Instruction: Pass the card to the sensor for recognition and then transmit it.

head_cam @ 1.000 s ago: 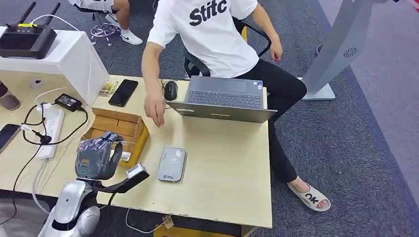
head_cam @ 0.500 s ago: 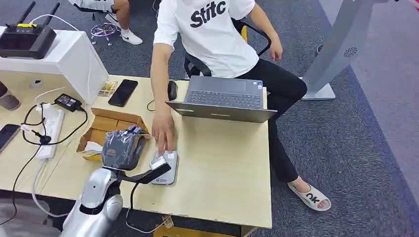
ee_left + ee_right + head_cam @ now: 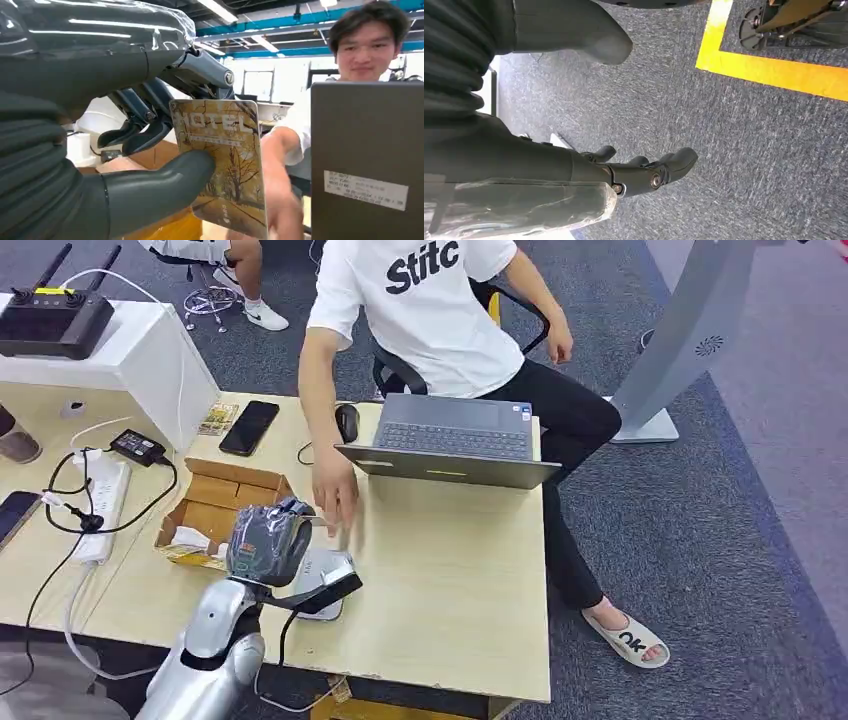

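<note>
L hand (image 3: 268, 545) up over the table (image 3: 450, 580), just above the grey card sensor (image 3: 322, 592) — sensor partly hidden under hand and wrist. In the left wrist view, L hand (image 3: 125, 150) pinches the card (image 3: 222, 165): thick grey thumb pressed on the card face, darker fingers (image 3: 145, 135) curled behind it. Card stands upright, yellow-brown tree print, "HOTEL" across the top. Card itself shows in head view only as a thin pale edge — sticks out from L hand's fingertips.

Person in white T-shirt (image 3: 420, 310) sits behind the table, 1 hand (image 3: 335, 495) reaching over the tabletop just beyond the robot's L hand, blurred. In the wrist view that hand (image 3: 280, 195) is beside and behind the card; touching or not, can't tell.

R hand (image 3: 639, 172) hangs over grey carpet near a yellow floor line (image 3: 774, 70). Fingers loosely curled but apart, thumb well off from them, nothing held.

Rest of table: open laptop (image 3: 450, 440) in front of person, mouse (image 3: 346, 422) to its side, black phone (image 3: 250, 427), cardboard box (image 3: 215, 505) next to L hand, power strip (image 3: 100, 495) w/ cables at left side.
</note>
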Controlling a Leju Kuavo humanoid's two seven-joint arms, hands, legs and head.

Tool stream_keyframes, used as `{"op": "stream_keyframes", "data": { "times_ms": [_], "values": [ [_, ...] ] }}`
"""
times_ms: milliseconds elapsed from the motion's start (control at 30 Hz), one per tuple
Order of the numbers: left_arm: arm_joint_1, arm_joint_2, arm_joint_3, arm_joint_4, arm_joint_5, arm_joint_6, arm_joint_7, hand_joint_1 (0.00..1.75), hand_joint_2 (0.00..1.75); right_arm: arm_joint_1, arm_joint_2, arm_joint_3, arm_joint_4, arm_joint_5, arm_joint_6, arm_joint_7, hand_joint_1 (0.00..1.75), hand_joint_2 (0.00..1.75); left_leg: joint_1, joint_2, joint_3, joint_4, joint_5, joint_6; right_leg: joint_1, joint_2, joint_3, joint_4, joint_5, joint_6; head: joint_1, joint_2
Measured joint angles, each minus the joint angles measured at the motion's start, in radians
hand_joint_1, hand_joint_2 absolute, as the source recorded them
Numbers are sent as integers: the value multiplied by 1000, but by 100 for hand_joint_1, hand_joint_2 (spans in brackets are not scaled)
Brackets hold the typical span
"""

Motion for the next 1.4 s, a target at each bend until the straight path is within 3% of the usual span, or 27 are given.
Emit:
{"op": "stream_keyframes", "data": {
  "times_ms": [1167, 1400],
  "values": [
    [63, -9, -4, 147, 17, -4, -13, 175, 175, 0, 8, 14, 0, 1, 14, 4, 0, 175, 0, 0, 0, 0, 0, 0, 0, -1, 0, 0, 0, 0, 0, 0],
    [63, -7, -4, 152, -4, 20, 19, 175, 175, 0, 10, 24, 0, 3, 15, 11, 0, 175, 0, 0, 0, 0, 0, 0, 0, 0, 0, 0, 0, 0, 0, 0]
  ]
}}
